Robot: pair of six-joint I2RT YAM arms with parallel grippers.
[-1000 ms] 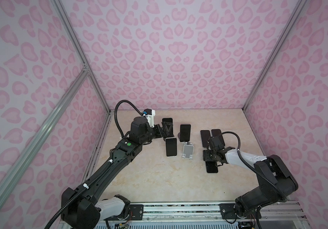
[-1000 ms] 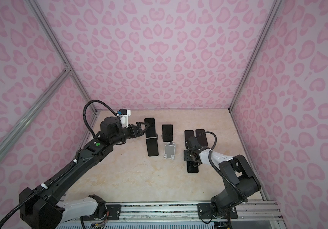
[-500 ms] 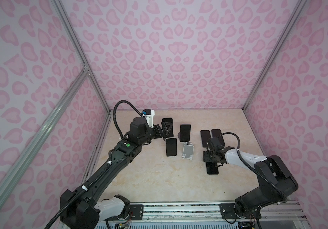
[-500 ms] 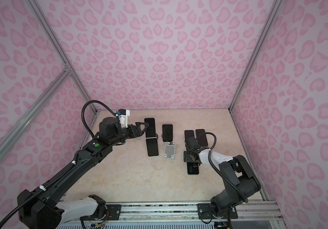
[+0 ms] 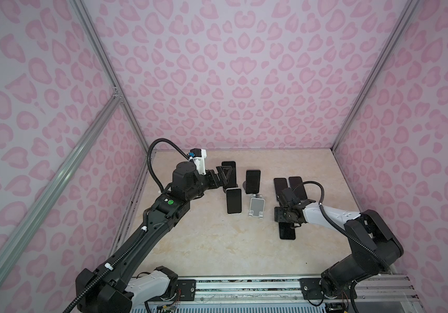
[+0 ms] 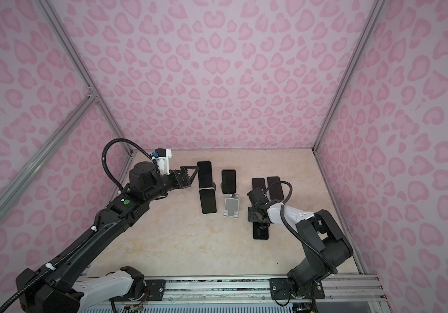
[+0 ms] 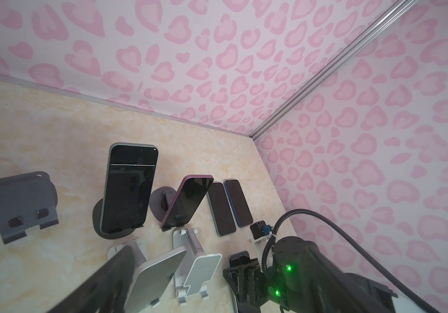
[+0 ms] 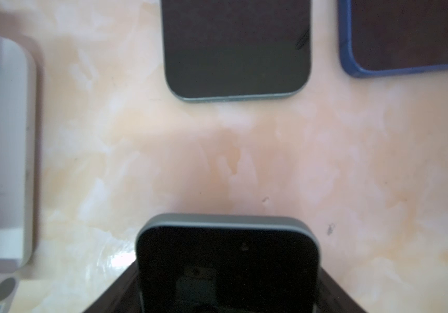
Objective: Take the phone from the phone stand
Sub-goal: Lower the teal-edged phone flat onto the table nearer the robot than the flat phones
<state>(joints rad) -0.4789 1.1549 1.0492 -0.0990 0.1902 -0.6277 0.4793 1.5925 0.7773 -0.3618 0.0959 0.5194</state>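
Three dark phones lean on stands in both top views: a back-left phone [image 5: 229, 173] [image 6: 204, 174], a back-middle phone [image 5: 253, 181] and a front phone on a white stand [image 5: 234, 201]. My left gripper [image 5: 224, 176] [image 6: 190, 176] is open and empty, right beside the back-left phone, which the left wrist view shows upright on a round dark stand [image 7: 129, 189]. My right gripper [image 5: 285, 216] hovers low over a phone lying flat on the table [image 5: 287, 233] [image 8: 228, 265]. Its jaws flank that phone's long edges; whether they touch it is unclear.
An empty white stand [image 5: 256, 207] [image 7: 201, 273] sits mid-table. Two more phones [image 5: 281, 188] [image 5: 297, 187] lie flat behind the right gripper. An empty grey stand [image 7: 19, 200] stands left of the row. Pink patterned walls close in the marbled table [image 5: 217, 252].
Both arms have shifted a little to the left, and the flat phone has slid slightly to the front and left with the right gripper. The left gripper has stayed open beside the back-left phone.
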